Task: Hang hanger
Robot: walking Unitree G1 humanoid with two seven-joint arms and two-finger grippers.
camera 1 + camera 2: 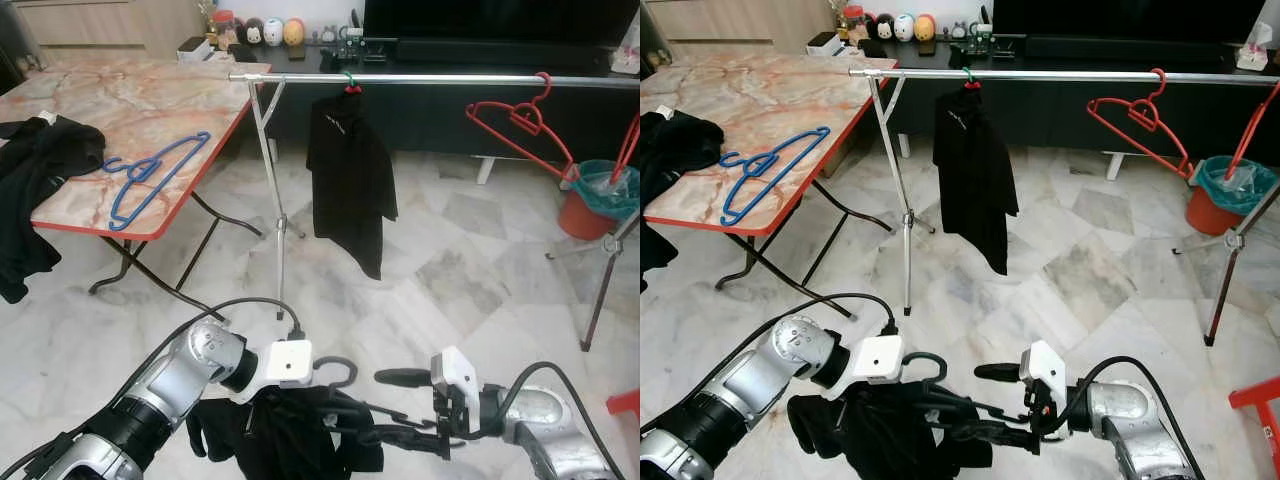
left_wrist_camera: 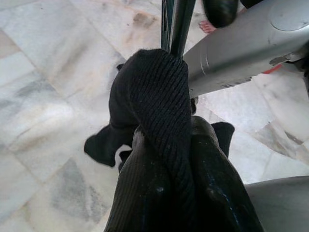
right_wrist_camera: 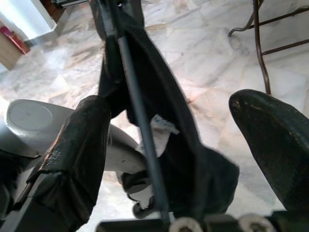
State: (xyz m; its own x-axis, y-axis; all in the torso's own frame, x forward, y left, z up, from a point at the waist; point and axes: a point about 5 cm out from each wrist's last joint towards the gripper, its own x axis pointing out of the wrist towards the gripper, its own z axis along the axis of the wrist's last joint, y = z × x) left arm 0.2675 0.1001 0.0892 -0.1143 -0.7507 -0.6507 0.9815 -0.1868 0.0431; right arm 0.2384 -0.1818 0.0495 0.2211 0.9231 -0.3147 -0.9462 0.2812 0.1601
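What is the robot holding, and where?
A black garment on a dark hanger, held by the left gripper; the exact grip spots cannot be told.

Silver jointed arms; white camera blocks at the wrists; black cables; black-fingered left pincer (image 1: 330,415), right pincer (image 1: 395,410).

Pale marble floor (image 1: 450,260) tiles, veined grey, cover the room. On the left stands a folding desk (image 1: 140,100) with a pinkish marble-patterned top, red edge and dark metal legs. Along the far wall runs a low black cabinet (image 1: 440,105) carrying small round figurines (image 1: 272,30) and a dark television (image 1: 490,20). An orange bucket (image 1: 590,205) lined with a teal bag sits at far right.
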